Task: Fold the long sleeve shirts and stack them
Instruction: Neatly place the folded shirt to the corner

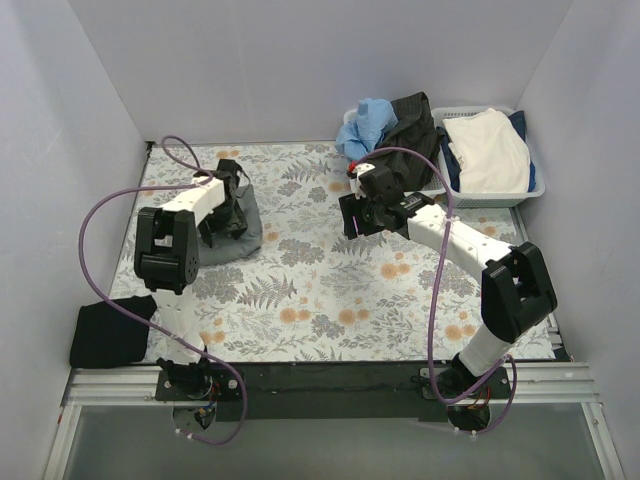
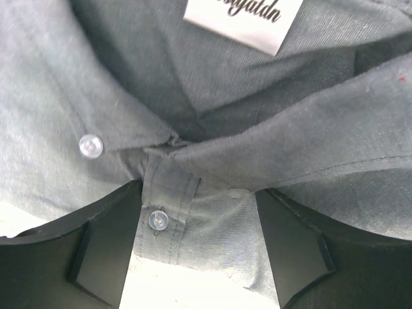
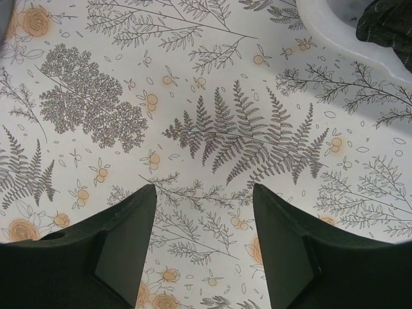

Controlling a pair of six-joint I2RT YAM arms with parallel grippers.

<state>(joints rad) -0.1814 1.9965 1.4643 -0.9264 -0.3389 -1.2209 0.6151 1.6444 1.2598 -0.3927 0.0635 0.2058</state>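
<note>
The mid-grey long sleeve shirt point(image 1: 243, 237) lies folded into a fairly flat bundle at the left middle of the table. My left gripper point(image 1: 227, 212) is down on it. The left wrist view shows its collar, clear buttons and a white label point(image 2: 244, 19). The left gripper point(image 2: 198, 193) is open, with the shirt's point(image 2: 270, 154) button placket lying between the jaws. The black shirt point(image 1: 108, 335) lies folded at the near left table edge. My right gripper point(image 1: 353, 222) is open and empty point(image 3: 204, 190) above the bare floral tablecloth near the middle.
A white lattice basket point(image 1: 535, 188) holding white and dark blue cloth stands at the back right. A blue cloth point(image 1: 365, 125) and a dark garment point(image 1: 412, 120) are heaped beside it. A white basket rim point(image 3: 322, 26) shows in the right wrist view.
</note>
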